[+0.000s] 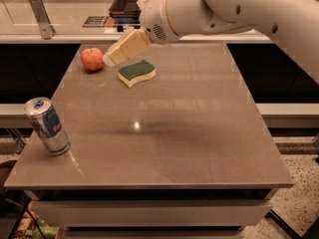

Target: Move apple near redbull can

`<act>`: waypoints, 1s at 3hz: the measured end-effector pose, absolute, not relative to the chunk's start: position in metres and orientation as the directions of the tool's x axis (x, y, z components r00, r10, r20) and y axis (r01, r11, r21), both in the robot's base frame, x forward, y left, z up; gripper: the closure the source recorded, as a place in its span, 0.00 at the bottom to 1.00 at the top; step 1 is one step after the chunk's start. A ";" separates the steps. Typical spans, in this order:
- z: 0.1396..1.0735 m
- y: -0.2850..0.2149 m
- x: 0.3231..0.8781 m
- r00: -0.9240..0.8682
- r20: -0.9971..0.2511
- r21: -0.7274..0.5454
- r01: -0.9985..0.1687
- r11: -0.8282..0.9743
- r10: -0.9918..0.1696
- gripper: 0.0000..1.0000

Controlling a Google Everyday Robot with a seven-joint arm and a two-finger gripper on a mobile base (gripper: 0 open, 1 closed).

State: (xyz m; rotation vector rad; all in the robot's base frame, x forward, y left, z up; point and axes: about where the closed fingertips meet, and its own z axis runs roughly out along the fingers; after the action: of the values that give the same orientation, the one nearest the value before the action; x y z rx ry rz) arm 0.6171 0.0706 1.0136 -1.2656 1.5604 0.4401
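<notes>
The red-orange apple [92, 59] sits on the table at the far left corner. The redbull can [47, 126], silver and blue, stands upright near the table's front left edge, far from the apple. My gripper [112, 58] reaches in from the upper right on a white arm and hangs just right of the apple, well above the table.
A green-and-yellow sponge [136, 72] lies on the brown table [189, 143] just right of the gripper tip. A counter with a dark tray [130, 4] and a metal bracket [41, 17] runs behind the table.
</notes>
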 end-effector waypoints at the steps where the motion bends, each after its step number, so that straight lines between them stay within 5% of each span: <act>1: 0.995 0.086 0.648 0.043 -0.873 -0.277 -0.863 0.422 -0.486 0.00; 3: 0.978 0.103 0.701 -0.044 -0.903 -0.234 -0.784 0.575 -0.427 0.00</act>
State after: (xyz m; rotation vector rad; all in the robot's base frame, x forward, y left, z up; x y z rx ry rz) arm 0.7013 0.1035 0.9779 -1.0228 1.6720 0.3916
